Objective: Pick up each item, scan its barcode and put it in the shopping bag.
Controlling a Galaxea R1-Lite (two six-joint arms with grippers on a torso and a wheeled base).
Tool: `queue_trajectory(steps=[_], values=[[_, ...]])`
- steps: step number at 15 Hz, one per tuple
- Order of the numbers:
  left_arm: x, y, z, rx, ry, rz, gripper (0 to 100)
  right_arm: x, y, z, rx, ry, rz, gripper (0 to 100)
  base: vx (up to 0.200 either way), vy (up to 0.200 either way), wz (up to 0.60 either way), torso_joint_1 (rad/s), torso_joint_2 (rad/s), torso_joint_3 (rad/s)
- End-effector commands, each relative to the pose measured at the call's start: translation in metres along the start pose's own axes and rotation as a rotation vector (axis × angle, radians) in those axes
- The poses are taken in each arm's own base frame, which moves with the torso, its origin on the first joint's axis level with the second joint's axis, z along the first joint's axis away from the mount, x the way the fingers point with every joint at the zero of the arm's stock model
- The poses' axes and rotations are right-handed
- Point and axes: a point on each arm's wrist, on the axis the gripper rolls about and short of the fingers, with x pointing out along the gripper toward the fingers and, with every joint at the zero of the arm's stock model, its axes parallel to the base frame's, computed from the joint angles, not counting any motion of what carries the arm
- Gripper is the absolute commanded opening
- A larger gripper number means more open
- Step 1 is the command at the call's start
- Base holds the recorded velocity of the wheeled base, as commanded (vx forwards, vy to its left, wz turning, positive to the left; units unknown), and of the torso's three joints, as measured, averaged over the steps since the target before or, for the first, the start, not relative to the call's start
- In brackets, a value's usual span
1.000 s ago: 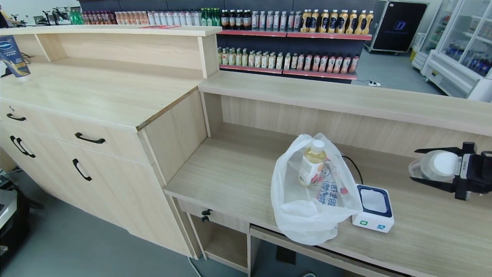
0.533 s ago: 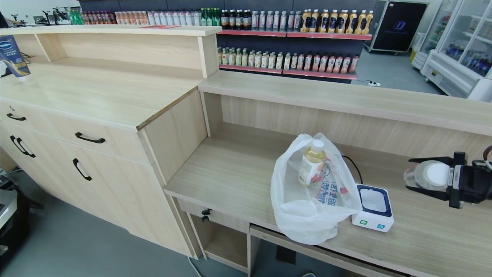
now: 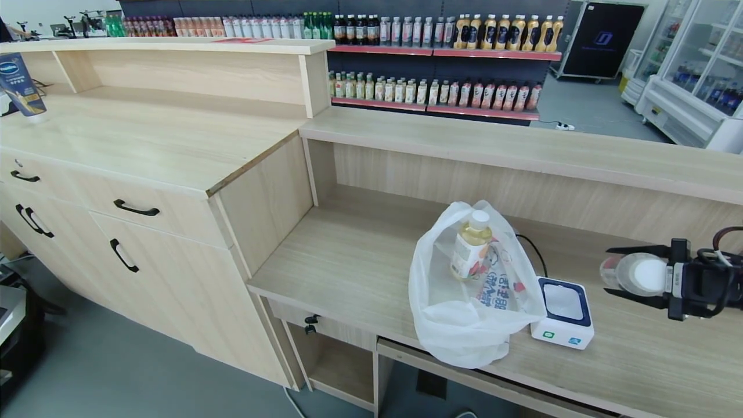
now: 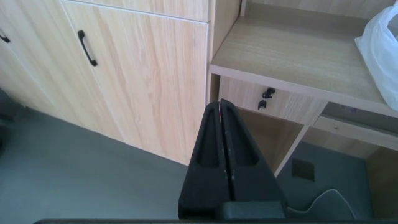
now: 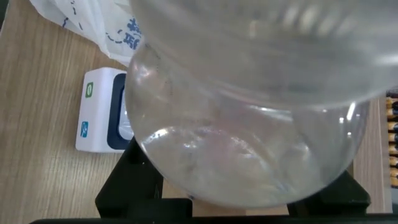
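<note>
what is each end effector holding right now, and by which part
The right end effector grips a clear bottle across its sides, one finger on each side. The left end effector is shut on nothing.

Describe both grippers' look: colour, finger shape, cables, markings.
Right gripper: matte black, with two long thin fingers tapering to points, a pale strip across its boxy body and dark cable loops behind it. Left gripper: also black, with flat wedge-shaped fingers narrowing to a tip, each with a shallow recessed panel. No markings or cables are visible on it.
</note>
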Motion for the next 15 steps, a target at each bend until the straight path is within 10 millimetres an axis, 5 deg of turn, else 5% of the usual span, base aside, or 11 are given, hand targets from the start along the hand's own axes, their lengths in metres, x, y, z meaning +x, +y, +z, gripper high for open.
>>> queue_trajectory(steps=[1, 15], values=[[0.000, 0.000, 0.000, 0.000, 0.000, 0.001, 0, 0.008, 0.002, -0.011, 0.019, -0.004, 0.014, 0, 0.000, 0.000, 0.00, 0.000, 0.00, 0.000], [0.000, 0.000, 0.000, 0.000, 0.000, 0.001, 0, 0.065, -0.007, -0.025, -0.001, -0.137, 0.065, 0, 0.000, 0.000, 0.00, 0.000, 0.00, 0.000]])
